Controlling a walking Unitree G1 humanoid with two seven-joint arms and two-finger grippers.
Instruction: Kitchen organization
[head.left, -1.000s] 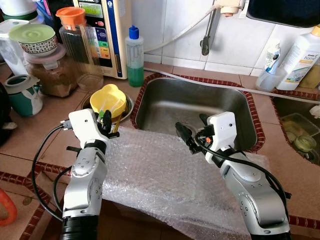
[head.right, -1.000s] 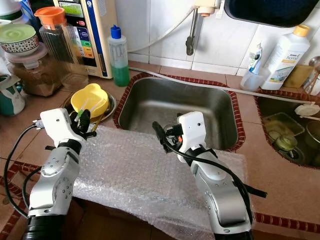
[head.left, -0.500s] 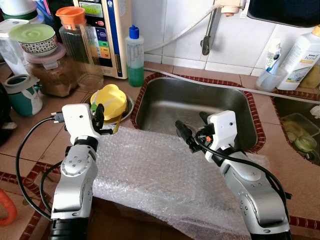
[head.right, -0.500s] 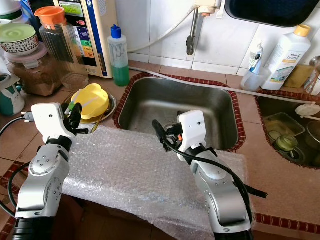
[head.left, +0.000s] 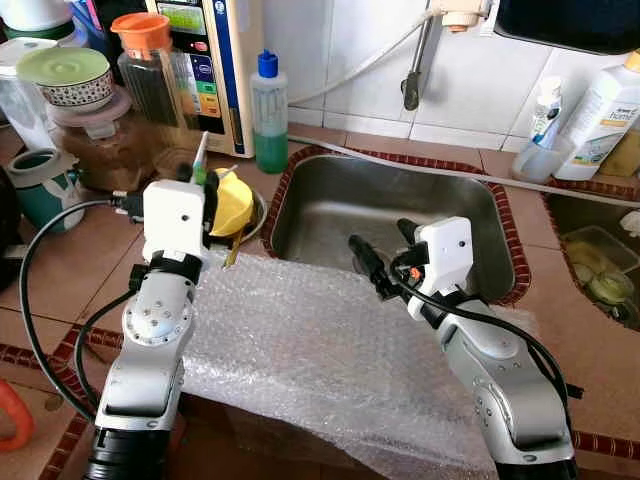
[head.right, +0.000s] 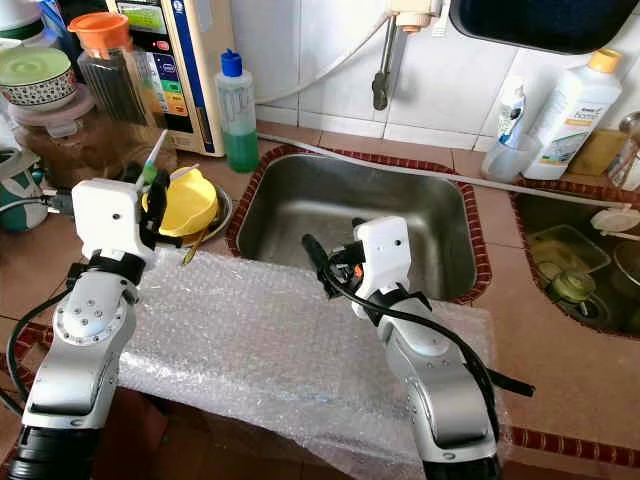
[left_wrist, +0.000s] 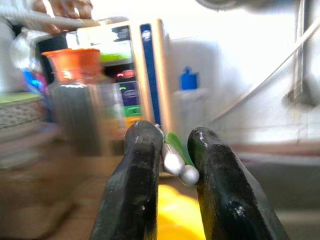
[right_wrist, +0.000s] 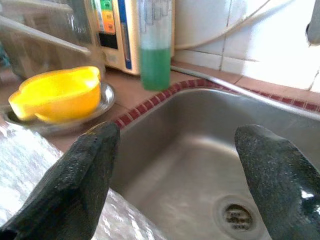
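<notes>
My left gripper (head.left: 207, 183) is raised just above the yellow bowl (head.left: 233, 201), which rests on a small metal plate (head.left: 256, 216) left of the sink (head.left: 330, 200). It is shut on thin green and silver sticks (left_wrist: 176, 161) that poke upward past its fingers (left_wrist: 141, 165); the green tip (head.left: 201, 153) shows above the wrist. My right gripper (head.left: 381, 244) hovers open over the sink's front edge, nothing between its fingers (right_wrist: 82, 170). A sheet of bubble wrap (head.left: 320, 350) covers the counter in front of both arms.
A bottle of green liquid (head.left: 268, 115) and a microwave oven (head.left: 218, 60) stand behind the bowl. Jars (head.left: 148, 75), a covered bowl (head.left: 70, 78) and a green mug (head.left: 45, 188) crowd the left counter. A white bottle (head.left: 603, 112) and a second basin (head.left: 600, 262) are at right.
My left gripper has lifted from beside the yellow bowl's front rim to above it, carrying the green and silver sticks upright. The right arm has barely moved.
</notes>
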